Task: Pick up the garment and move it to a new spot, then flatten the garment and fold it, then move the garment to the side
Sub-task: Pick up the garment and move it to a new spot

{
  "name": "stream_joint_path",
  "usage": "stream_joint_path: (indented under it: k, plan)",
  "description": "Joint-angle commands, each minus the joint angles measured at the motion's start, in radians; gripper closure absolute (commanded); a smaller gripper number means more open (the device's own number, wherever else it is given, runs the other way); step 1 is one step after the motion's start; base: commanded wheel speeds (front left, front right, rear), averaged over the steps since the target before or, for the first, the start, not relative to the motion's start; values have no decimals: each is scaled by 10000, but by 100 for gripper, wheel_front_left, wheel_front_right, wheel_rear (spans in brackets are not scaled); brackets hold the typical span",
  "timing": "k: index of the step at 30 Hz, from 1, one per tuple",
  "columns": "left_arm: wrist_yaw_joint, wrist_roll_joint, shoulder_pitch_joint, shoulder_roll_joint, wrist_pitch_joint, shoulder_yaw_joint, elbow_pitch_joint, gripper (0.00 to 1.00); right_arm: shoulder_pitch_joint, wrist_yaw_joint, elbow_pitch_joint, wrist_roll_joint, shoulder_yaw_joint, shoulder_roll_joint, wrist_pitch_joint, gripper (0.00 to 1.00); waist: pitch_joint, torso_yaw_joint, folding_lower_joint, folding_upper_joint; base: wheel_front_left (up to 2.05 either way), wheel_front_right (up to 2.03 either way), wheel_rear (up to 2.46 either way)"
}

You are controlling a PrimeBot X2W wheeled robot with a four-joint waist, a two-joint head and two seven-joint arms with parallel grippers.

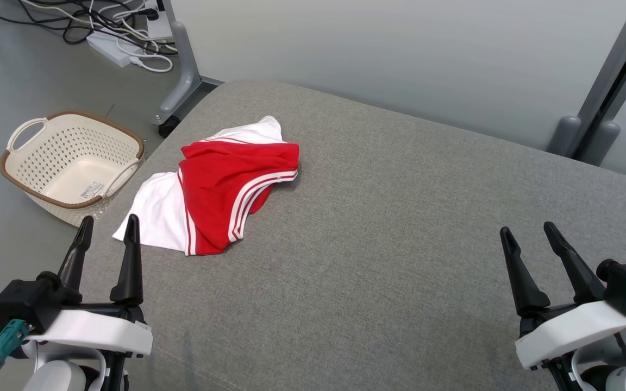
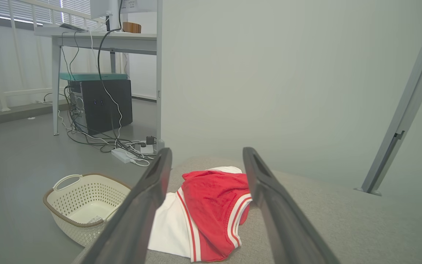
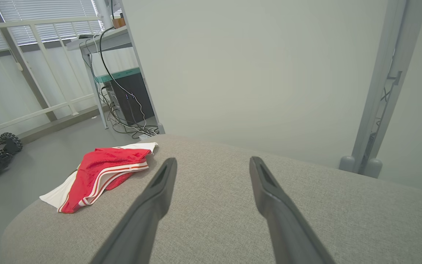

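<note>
Red-and-white garment [image 1: 220, 190], crumpled near the grey cushion's [image 1: 400, 244] left edge; left gripper [image 1: 107, 228] and right gripper [image 1: 530, 232] both wide, empty. A one-layer pinch risks dragging it off.

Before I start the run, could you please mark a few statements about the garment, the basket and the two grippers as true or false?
1. The red and white garment lies bunched up on the grey padded surface. True.
2. The left gripper is shut on the garment. False: its jaws stand open and it holds nothing.
3. The cream basket stands on the floor beside the surface, on the robot's left. True.
4. The right gripper is nearer the garment than the left gripper. False: it is open over bare surface far to the right, and the left gripper is the near one.
</note>
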Motion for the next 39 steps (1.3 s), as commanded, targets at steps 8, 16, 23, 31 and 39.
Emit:
stream_joint_path:
  k: [8, 16, 23, 31, 39]
  plan:
    - [60, 201, -658, -216, -41, 290, 188, 0, -253, 2, -132, -20, -54, -68, 87, 0, 287, -92, 0, 0, 0, 0, 0]
    - [-601, -57, -2281, -521, -40, 628, 1413, 0, -862, 2, -599, -228, 86, -353, 486, 0, 1551, -817, 0, 0, 0, 0, 0]
    - [-1671, -482, -3879, -825, 270, 233, 5024, 0, -1454, 2, -954, -265, 104, -564, 750, 0, 2719, -1447, 0, 0, 0, 0, 0]
    - [-2281, -905, -4956, -1155, 718, -289, 8615, 0, -1764, 2, -1065, -225, 85, -709, 778, 0, 3317, -1791, 0, 0, 0, 0, 0]
    - [-2347, -1424, -5240, -1381, 1257, -667, 10145, 100, -1866, 2, -987, -138, 100, -681, 735, 0, 3322, -1816, 0, 0, 0, 0, 0]
